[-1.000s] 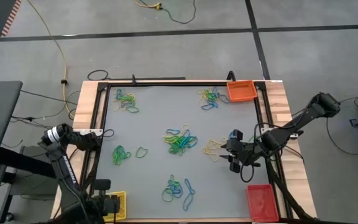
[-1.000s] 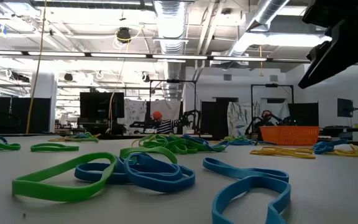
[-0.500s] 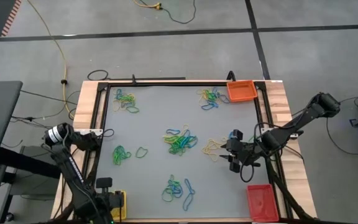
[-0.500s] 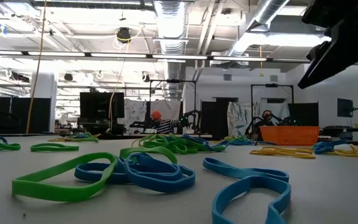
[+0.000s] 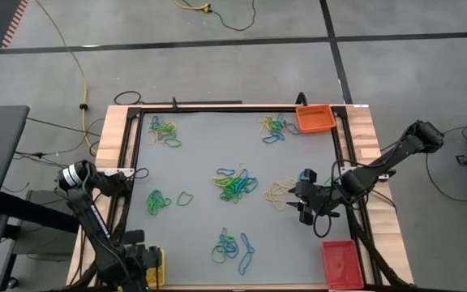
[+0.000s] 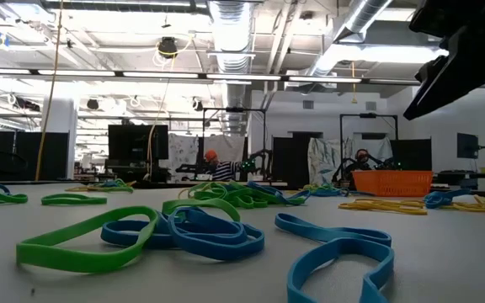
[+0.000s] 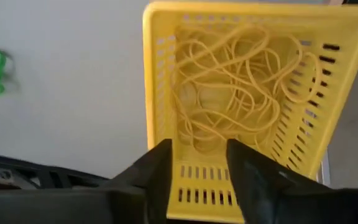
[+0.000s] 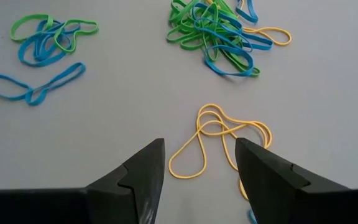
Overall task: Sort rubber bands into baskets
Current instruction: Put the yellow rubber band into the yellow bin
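1. The left claw (image 7: 194, 165) is seen spread over the small yellow plastic basket (image 7: 160, 93) at the worktop's near left corner; nothing is pinched, and thin yellow rubber bands (image 7: 229, 87) lie inside.
2. The right claw (image 8: 197, 165) is held spread, empty, above a loose yellow band (image 8: 219, 134) near the worktop's right edge.
3. That band should be straddled squarely, lowered onto, then pinched at one strand so the neighbouring green-and-blue heap (image 8: 219, 34) is left undisturbed.

floor (image 5: 217, 65): grey, dark seams | ceiling ducts (image 6: 234, 25) | yellow cable (image 5: 67, 49)
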Controlling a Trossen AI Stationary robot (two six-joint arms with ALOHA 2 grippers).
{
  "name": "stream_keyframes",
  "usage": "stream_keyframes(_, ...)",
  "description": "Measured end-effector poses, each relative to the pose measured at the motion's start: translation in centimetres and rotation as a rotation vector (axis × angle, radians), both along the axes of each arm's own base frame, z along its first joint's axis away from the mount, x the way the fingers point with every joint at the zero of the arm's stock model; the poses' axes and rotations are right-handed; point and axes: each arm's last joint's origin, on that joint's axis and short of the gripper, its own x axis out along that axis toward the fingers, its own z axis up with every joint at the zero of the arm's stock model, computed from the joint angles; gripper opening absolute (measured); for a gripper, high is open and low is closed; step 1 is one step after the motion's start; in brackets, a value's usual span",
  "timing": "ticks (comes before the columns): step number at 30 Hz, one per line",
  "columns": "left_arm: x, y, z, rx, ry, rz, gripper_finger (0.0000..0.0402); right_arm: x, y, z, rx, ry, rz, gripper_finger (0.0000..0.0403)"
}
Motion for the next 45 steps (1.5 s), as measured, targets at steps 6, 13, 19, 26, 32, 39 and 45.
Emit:
stream_keyframes(6, 0.3, -0.7, 1.6, -0.061, -0.012, -0.014, 0.0184, 0.0, 0.0, 0.0, 0.0, 0.0, 0.0, 0.0224)
stream_keyframes(13, 1.8, -0.4, 5.7, -0.024, -0.167, -0.096, 0.0187, 0.0, 0.0, 0.0, 0.0, 0.0, 0.0, 0.0224)
stream_keyframes(19, 3.4, 0.9, 9.9, 0.133, -0.396, -0.218, 0.0187, 0.0, 0.0, 0.0, 0.0, 0.0, 0.0, 0.0224)
stream_keyframes(26, 5.6, 3.7, 12.9, 0.475, -0.628, -0.33, 0.0187, 0.0, 0.0, 0.0, 0.0, 0.0, 0.0, 0.0224)
stream_keyframes(32, 8.7, 6.9, 13.2, 0.667, -0.631, -0.344, 0.0187, 0.0, 0.0, 0.0, 0.0, 0.0, 0.0, 0.0224)
stream_keyframes(39, 12.4, 12.5, 13.5, 0.82, -0.553, -0.246, 0.0187, 0.0, 0.0, 0.0, 0.0, 0.0, 0.0, 0.0224)
stream_keyframes(45, 15.2, 17.8, 13.6, 0.859, -0.486, -0.136, 0.0187, 0.0, 0.0, 0.0, 0.0, 0.0, 0.0, 0.0224)
